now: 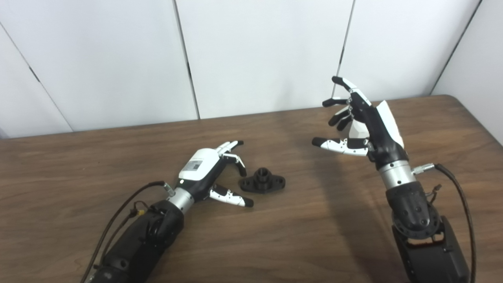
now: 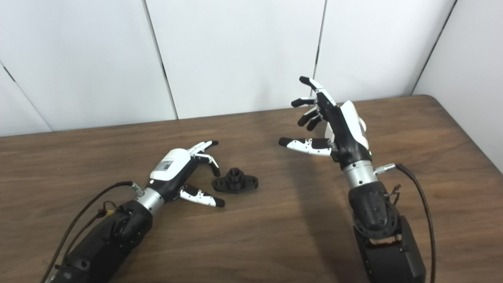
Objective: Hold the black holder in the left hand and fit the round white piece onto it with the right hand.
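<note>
The black holder [image 1: 262, 181], a flat flanged base with a short upright tube, lies on the wooden table [image 1: 298, 236]. My left hand [image 1: 214, 171] rests low just left of it, open, with its fingertips close to the holder's left end and not touching it. Farther right, my right hand [image 1: 361, 125] is raised above the table, open, its fingers spread and pointing left, holding nothing. A white shape [image 2: 364, 125] shows partly behind the right hand. It may be the round white piece, but most of it is hidden.
White wall panels [image 1: 259, 55] stand right behind the table's far edge. The table's right edge [image 1: 481, 125] runs close to the right arm. Cables hang from both forearms.
</note>
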Robot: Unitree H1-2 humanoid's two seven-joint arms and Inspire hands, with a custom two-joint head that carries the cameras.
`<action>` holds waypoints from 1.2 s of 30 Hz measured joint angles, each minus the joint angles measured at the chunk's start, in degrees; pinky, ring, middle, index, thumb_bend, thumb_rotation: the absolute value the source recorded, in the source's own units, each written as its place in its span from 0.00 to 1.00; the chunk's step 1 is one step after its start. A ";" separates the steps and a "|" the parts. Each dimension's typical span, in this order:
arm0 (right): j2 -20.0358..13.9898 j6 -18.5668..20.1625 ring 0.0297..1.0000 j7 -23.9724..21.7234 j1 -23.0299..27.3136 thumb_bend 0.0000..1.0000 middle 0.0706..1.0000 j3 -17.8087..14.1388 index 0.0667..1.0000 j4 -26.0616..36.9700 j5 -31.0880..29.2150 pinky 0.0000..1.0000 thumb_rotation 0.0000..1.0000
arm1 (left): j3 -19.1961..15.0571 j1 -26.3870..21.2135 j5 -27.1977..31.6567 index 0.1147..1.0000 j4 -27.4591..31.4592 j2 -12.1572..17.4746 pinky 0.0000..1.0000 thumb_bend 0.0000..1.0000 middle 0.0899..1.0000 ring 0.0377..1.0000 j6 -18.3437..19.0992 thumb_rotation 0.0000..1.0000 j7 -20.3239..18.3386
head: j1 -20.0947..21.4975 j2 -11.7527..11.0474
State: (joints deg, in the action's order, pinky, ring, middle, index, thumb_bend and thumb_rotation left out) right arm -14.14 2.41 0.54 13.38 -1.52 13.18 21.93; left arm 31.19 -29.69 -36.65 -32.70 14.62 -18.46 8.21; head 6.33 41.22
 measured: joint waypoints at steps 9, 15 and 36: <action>0.00 -0.01 0.49 0.00 0.23 0.59 0.67 0.13 0.90 -0.05 0.16 0.40 0.19 | -0.43 -0.06 -1.99 0.64 -0.74 -1.00 0.84 1.00 0.96 0.96 -0.17 0.30 2.67 | 0.09 0.00; -0.19 -0.01 0.49 0.00 0.28 0.60 0.67 0.08 0.90 -0.20 0.15 0.40 0.21 | -1.98 1.78 -1.98 0.63 4.37 -0.13 0.84 1.00 0.96 0.97 2.24 0.27 -0.07 | -0.26 0.00; 0.06 -0.05 0.49 0.03 0.79 0.59 0.67 0.28 0.90 -0.95 0.12 0.39 0.18 | -5.82 3.40 -6.44 0.62 14.98 2.79 0.95 1.00 0.98 1.00 9.26 0.30 -8.93 | -0.35 0.44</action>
State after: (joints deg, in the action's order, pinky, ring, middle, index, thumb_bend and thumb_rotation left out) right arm -14.08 2.35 0.57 14.17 -1.24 12.23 22.06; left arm 25.37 -26.29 -43.08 -17.71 17.41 -9.20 -0.72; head 5.97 41.66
